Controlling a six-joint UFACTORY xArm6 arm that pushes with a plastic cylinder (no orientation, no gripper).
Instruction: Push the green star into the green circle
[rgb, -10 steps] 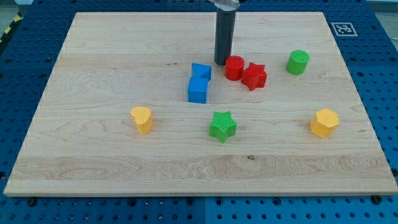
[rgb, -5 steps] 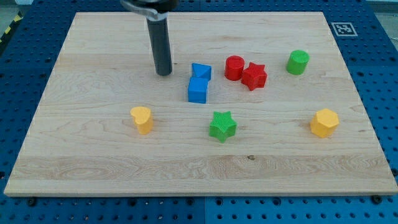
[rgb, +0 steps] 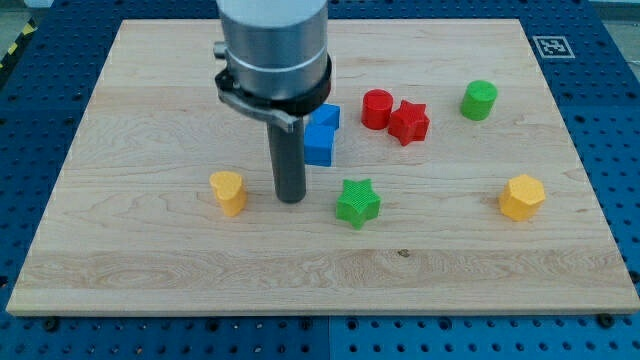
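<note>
My tip (rgb: 290, 198) rests on the surface (rgb: 150, 270) between the yellow block (rgb: 229, 192) and the green star (rgb: 358, 203), near centre frame. The green circle (rgb: 479, 100) sits upper right, well apart. There are no jaws, only a rod.

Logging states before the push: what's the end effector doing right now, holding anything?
No pincer on this arm: it ends in a dark rod.
My tip holds nothing; it rests on the wooden board between the yellow block and the green star block, touching neither.
</note>
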